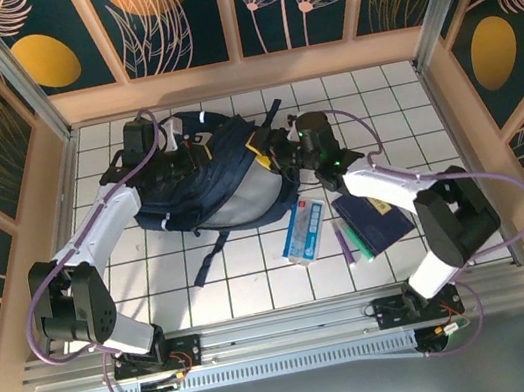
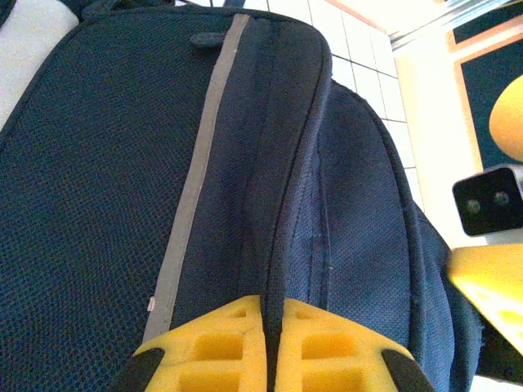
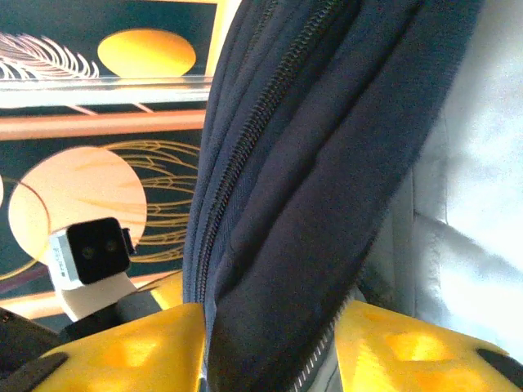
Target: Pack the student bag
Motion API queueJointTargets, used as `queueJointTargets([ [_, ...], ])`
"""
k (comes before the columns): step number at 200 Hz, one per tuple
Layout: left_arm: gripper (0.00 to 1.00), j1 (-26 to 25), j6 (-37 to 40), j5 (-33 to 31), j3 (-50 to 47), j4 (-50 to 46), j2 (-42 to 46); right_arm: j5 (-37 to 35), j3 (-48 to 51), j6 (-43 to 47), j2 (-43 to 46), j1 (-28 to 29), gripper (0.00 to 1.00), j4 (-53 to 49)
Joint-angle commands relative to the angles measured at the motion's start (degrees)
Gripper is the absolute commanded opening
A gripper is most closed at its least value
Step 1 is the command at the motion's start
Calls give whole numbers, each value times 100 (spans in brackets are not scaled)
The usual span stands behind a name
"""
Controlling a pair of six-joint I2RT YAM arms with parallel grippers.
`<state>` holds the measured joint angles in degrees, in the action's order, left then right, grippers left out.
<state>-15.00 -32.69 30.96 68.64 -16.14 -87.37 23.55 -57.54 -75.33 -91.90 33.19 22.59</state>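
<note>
A: Bag position?

B: The student bag (image 1: pixel 205 191) lies flat on the white tiled table (image 1: pixel 257 283), toward the back wall, between the two arms; its light grey panel (image 1: pixel 254 195) faces up on the right half; one dark strap (image 1: pixel 207 258) trails toward the near edge.

A: Left gripper?

B: The left gripper (image 1: pixel 185 161) sits on the bag's back-left part; seen from the left wrist, its yellow fingers (image 2: pixel 214 347) are pressed together on a narrow ridge of navy fabric — closed, pinching the bag; a grey stripe (image 2: pixel 198 171) runs up the cloth just left of that ridge.

A: And the right?

B: The right gripper (image 1: pixel 273 151) is at the bag's back-right edge; seen from the right wrist, a thick fold of navy cloth with a zip (image 3: pixel 249 139) along it lies between the yellow fingers (image 3: pixel 122 355), which are still closing — not yet clamped on the bag; pale grey fabric lies beside the fold on the right.

A: Anything else on the table?

B: Three things right of the bag, near the right arm; a blue-and-white box (image 1: pixel 305 231) just beside the grey panel; a small dark-blue book (image 1: pixel 376 219) further right; green and purple pens (image 1: pixel 347 242) between box and book, at the book's left edge; all apart from both grippers.
</note>
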Motion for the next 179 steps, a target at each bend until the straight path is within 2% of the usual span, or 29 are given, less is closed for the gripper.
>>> queueJointTargets([
  [1,0,57,617,-169,77,149,191,151,-350,-455,-38,3,17,384],
  [10,0,53,912,-304,218,33,256,80,-524,-276,-61,14,11,-3],
  [14,7,59,1058,-412,294,-45,306,44,-611,-188,-69,18,8,-163],
  [19,21,48,1214,-535,379,-127,400,12,-706,-96,-82,26,5,-325],
  [31,43,-75,1780,-778,503,-236,773,-42,-826,17,-93,38,2,-508],
  [34,47,-170,2039,-859,502,-248,899,-43,-835,10,-98,48,2,-504],
  [41,63,-511,2769,-1110,437,-245,1209,-27,-851,-7,-124,52,1,-465],
  [43,76,-624,2981,-1209,393,-224,1296,-22,-853,-12,-125,54,1,-461],
  [46,87,-811,3234,-1362,311,-183,1447,-5,-863,-26,-140,54,1,-436],
  [51,98,-1088,3630,-1609,126,-44,1678,32,-888,-49,-165,64,1,-403],
  [60,99,-1476,3852,-1869,-254,336,2020,85,-960,-69,-224,91,0,-400],
  [71,99,-1752,3729,-2075,-652,778,2291,128,-1067,-78,-286,109,0,-408],
  [83,99,-2134,3744,-2575,-1011,1094,2432,94,-1167,-61,-307,147,0,-465],
  [97,99,-2717,4112,-3516,-1161,1109,2303,13,-1243,-50,-309,178,0,-505],
  [111,99,-3071,4352,-4326,-1052,920,1921,-32,-1348,-38,-328,202,0,-624],
  [139,99,-3328,4684,-5719,-1110,1393,1480,-172,-1441,-74,-323,231,0,-859],
  [164,99,-3324,4763,-6369,-1247,1933,1151,-322,-1354,-358,-206,264,0,-984],
  [179,99,-3317,4713,-6966,-1257,2141,859,-386,-1313,-500,-133,299,0,-1014],
])
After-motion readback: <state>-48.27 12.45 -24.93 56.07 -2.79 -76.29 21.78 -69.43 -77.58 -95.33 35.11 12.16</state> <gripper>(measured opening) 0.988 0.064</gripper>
